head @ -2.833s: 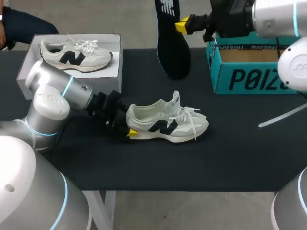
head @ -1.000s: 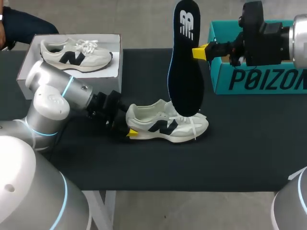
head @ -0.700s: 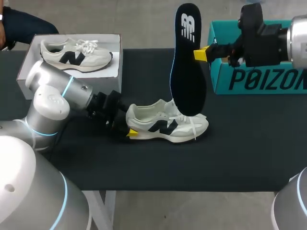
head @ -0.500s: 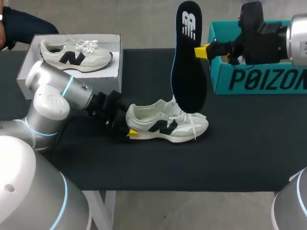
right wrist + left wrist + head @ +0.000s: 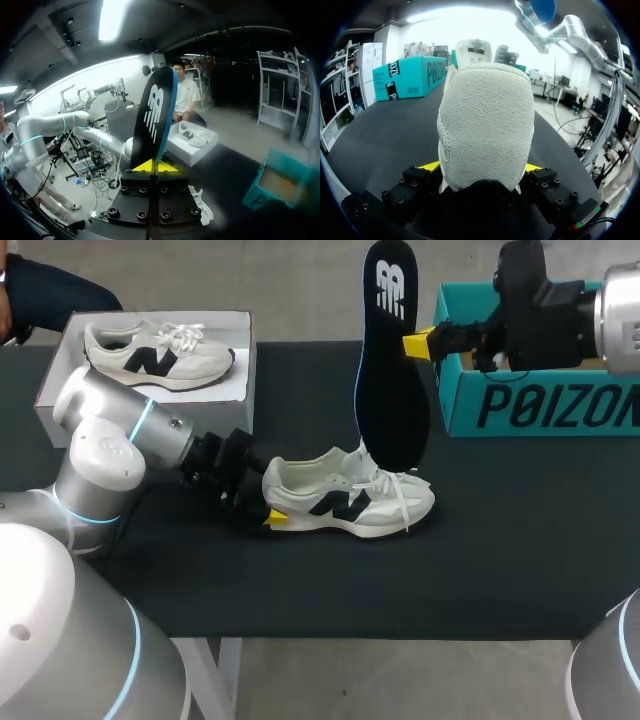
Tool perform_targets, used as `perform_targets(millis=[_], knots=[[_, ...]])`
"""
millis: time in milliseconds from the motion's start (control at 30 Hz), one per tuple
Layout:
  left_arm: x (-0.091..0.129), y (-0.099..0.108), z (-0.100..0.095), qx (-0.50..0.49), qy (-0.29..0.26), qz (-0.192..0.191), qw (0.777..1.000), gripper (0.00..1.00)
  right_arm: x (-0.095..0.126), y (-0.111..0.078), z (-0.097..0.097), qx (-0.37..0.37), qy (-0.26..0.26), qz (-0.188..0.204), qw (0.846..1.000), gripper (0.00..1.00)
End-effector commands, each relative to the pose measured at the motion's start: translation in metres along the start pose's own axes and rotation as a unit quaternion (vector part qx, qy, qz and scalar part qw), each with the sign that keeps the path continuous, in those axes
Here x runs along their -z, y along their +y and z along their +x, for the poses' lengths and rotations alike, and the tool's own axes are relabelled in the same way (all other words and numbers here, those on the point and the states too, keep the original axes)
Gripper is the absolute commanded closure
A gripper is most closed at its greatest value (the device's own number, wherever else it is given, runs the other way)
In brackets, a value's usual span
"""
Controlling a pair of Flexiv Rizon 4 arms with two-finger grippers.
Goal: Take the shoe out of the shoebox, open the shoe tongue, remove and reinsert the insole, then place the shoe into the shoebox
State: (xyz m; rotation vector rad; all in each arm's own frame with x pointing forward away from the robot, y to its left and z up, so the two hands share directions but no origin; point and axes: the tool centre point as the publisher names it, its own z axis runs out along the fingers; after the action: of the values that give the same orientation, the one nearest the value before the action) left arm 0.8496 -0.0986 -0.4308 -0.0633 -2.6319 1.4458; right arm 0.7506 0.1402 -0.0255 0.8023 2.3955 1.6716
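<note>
A white sneaker with a dark logo lies on the black table, toe to the right. My left gripper is shut on its heel; in the left wrist view the suede heel fills the space between the yellow fingertips. My right gripper is shut on the edge of a dark insole. The insole hangs upright, its lower end over the sneaker's tongue and laces. It stands at a slant above my right gripper, its logo face visible in the right wrist view. The teal shoebox stands open at the back right.
A white box at the back left holds a second matching sneaker. The sneaker's loose laces trail over its toe. Bare black table lies in front of the sneaker and to its right.
My right arm has carried the insole from the table's far edge to above the sneaker. Over the last second it only shifted slightly. The left arm and sneaker kept still.
</note>
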Motion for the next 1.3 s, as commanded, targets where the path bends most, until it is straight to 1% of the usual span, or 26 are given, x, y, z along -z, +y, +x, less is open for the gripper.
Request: perform_targets(millis=[33, 367, 400, 433, 567, 633, 700, 733, 767, 800, 867, 933, 1033, 1100, 1233, 1300], knots=[[-0.001, 0.000, 0.000, 0.000, 0.000, -0.001, 1.000, 1.00, -0.003, 0.000, -0.001, 0.000, 0.000, 0.001, 1.000, 1.00], [-0.001, 0.000, 0.000, 0.000, 0.000, -0.001, 1.000, 1.00, -0.003, 0.000, -0.001, 0.000, 0.000, 0.001, 1.000, 1.00], [-0.001, 0.000, 0.000, 0.000, 0.000, -0.001, 1.000, 0.62, -0.003, 0.000, -0.001, 0.000, 0.000, 0.001, 1.000, 1.00], [-0.001, 0.000, 0.000, 0.000, 0.000, -0.001, 1.000, 0.01, -0.003, 0.000, -0.001, 0.000, 0.000, 0.001, 1.000, 1.00], [-0.001, 0.000, 0.000, 0.000, 0.000, -0.001, 1.000, 0.00, -0.003, 0.000, -0.001, 0.000, 0.000, 0.001, 1.000, 1.00], [0.007, -0.003, 0.005, 0.006, 0.012, -0.014, 1.000, 0.00, -0.003, 0.000, -0.001, 0.000, 0.000, 0.001, 1.000, 1.00], [0.011, -0.007, 0.010, 0.017, 0.021, -0.034, 0.999, 0.00, -0.003, 0.000, -0.001, 0.000, 0.000, 0.001, 1.000, 1.00], [0.013, -0.010, 0.012, 0.019, 0.025, -0.037, 0.999, 0.00, -0.003, 0.000, -0.001, 0.000, 0.000, 0.001, 1.000, 1.00], [0.014, -0.011, 0.013, 0.020, 0.019, -0.042, 0.999, 0.00, -0.003, 0.000, -0.001, 0.000, 0.000, 0.001, 1.000, 1.00], [0.017, -0.013, 0.014, 0.023, 0.014, -0.056, 0.998, 0.00, -0.003, 0.000, -0.001, 0.000, 0.000, 0.001, 1.000, 1.00], [0.019, -0.015, 0.015, 0.026, 0.015, -0.070, 0.997, 0.00, -0.003, 0.000, -0.001, 0.000, 0.000, 0.001, 1.000, 1.00], [0.020, -0.017, 0.015, 0.029, 0.015, -0.071, 0.997, 0.00, -0.003, 0.000, -0.001, 0.000, 0.000, 0.001, 1.000, 1.00], [0.021, -0.019, 0.015, 0.035, 0.018, -0.095, 0.995, 0.00, -0.003, 0.000, -0.001, 0.000, 0.000, 0.001, 1.000, 1.00], [0.023, -0.021, 0.016, 0.043, 0.022, -0.129, 0.990, 0.00, -0.003, 0.000, -0.001, 0.000, 0.000, 0.001, 1.000, 1.00], [0.033, -0.029, 0.021, 0.048, 0.008, -0.171, 0.984, 0.00, -0.003, 0.000, -0.001, 0.000, 0.000, 0.001, 1.000, 1.00], [0.033, -0.029, 0.021, 0.048, 0.008, -0.171, 0.984, 0.00, -0.003, 0.000, -0.001, 0.000, 0.000, 0.001, 1.000, 1.00]])
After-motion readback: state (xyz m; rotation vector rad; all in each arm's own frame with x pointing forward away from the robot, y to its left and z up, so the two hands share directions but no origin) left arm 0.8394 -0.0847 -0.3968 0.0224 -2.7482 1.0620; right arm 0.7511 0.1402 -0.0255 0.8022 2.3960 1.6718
